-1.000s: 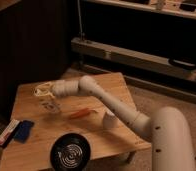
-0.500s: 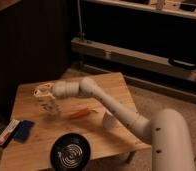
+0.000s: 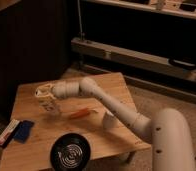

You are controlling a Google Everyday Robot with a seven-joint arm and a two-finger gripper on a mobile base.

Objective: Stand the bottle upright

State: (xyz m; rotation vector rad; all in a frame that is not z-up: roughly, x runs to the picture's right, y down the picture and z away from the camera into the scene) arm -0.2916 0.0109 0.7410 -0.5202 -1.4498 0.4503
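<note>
Upright bottle at the table's far-left area

Currently the bottle [image 3: 49,105] is seen standing roughly upright on the wooden table [image 3: 108,85], toward its far-left part, with the gripper [image 3: 44,93] positioned at its top — whether the claw is clenched on it or released cannot be told. The white arm [image 3: 111,105] is stretched across the tabletop from the right. An orange carrot [image 3: 81,113] is laid just beside the bottle, and a white paper cup [image 3: 108,120] is placed further right. A black round dish [image 3: 70,153] is set at the near edge — a blue item [image 3: 23,130] and a white-and-red box [image 3: 7,132] are found at the left edge.
</note>
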